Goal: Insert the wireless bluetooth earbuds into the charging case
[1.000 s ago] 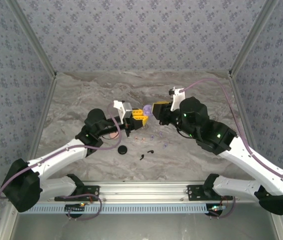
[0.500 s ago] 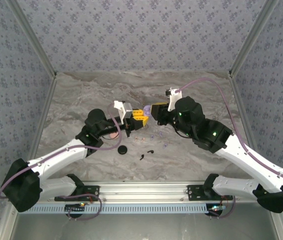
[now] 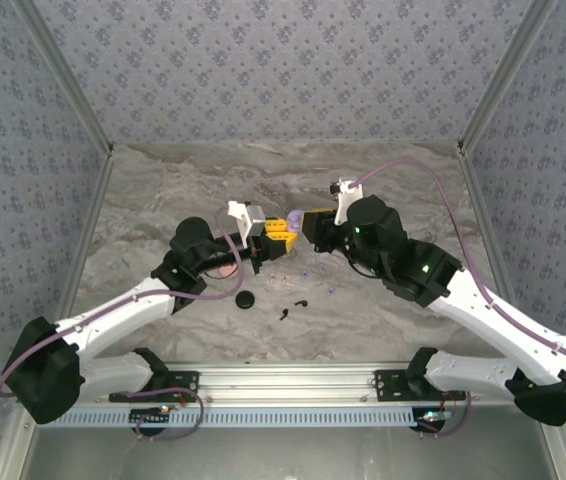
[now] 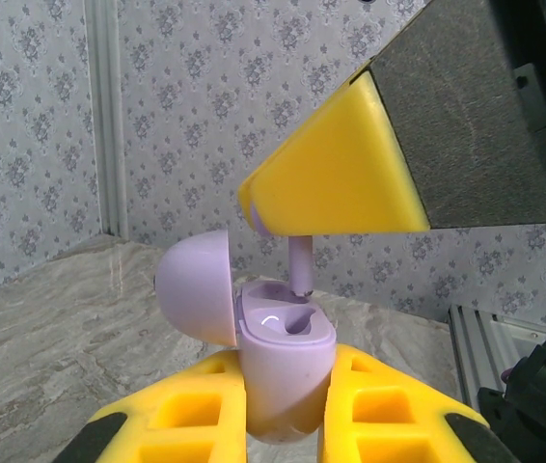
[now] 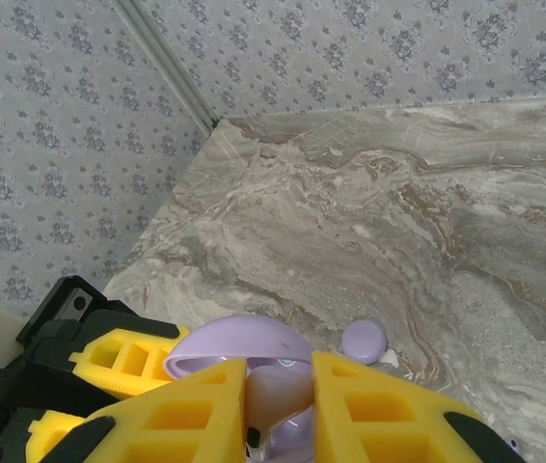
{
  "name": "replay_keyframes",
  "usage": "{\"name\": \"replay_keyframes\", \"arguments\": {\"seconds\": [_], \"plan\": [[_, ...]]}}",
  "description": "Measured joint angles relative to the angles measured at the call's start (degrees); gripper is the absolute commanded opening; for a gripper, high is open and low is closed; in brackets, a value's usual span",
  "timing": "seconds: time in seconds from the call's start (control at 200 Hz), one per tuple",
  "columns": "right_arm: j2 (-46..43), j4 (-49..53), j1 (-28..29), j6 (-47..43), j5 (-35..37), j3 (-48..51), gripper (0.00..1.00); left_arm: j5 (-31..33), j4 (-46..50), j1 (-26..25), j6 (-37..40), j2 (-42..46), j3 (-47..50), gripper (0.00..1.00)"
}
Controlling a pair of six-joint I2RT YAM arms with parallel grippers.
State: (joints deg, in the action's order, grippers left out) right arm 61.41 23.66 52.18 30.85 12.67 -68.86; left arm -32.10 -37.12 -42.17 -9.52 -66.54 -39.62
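**Lilac bud at the open case**

Top view: left gripper [image 3: 276,233] and right gripper [image 3: 315,222] meet over the middle of the table [image 3: 163,190], the lilac charging case [image 3: 294,224] between them; loose earbuds [image 3: 303,272] lie nearer, right of a black disc [image 3: 246,299]. Left wrist: the left gripper clamps the case, lid swung left; the lilac earbud [image 4: 300,268], pinched in the right gripper above, has its stem at the case's mouth. Right wrist: the right gripper is narrow on that bud; a lilac disc [image 5: 364,340] lies farther right.

Wore white shells along the long links of the left arm [image 3: 113,318] and the right arm [image 3: 493,315], with bulky black housings at the joints and bases. Trailed a looping mauve cable [image 3: 408,161] off each. Carried a white bracket [image 3: 246,213] at each wrist. Ended in yellow wedge fingers [image 4: 331,174] with square hollows, backed by dark grey parts [image 4: 466,116]. Showed 2 small green lights [image 3: 370,229].
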Motion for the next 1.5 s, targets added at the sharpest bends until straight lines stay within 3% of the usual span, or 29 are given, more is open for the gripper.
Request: {"name": "replay_keyframes", "arguments": {"seconds": [0.45, 0.79, 1.214, 1.504], "plan": [[-0.1, -1.2, 0.1, 1.3, -1.0, 2.6, 0.26, 0.0, 0.2, -0.3, -0.2, -0.4, 0.0, 0.0], [-2.6, -0.5, -2.1, 2.4, -3.5, 2.6, 0.54, 0.3, -0.1, -0.3, -0.2, -0.4, 0.0, 0.0], [-8.0, 18.7, -10.2, 9.2, -0.4, 4.2, 0.52, 3.3, 3.5, -0.3, 2.5, 3.5, 0.0, 0.0], [3.4, 23.0, -11.3, 14.4, -2.1, 13.2, 0.49, 3.7, 6.3, -0.3, 5.0, 6.3, 1.0, 0.0]]}}
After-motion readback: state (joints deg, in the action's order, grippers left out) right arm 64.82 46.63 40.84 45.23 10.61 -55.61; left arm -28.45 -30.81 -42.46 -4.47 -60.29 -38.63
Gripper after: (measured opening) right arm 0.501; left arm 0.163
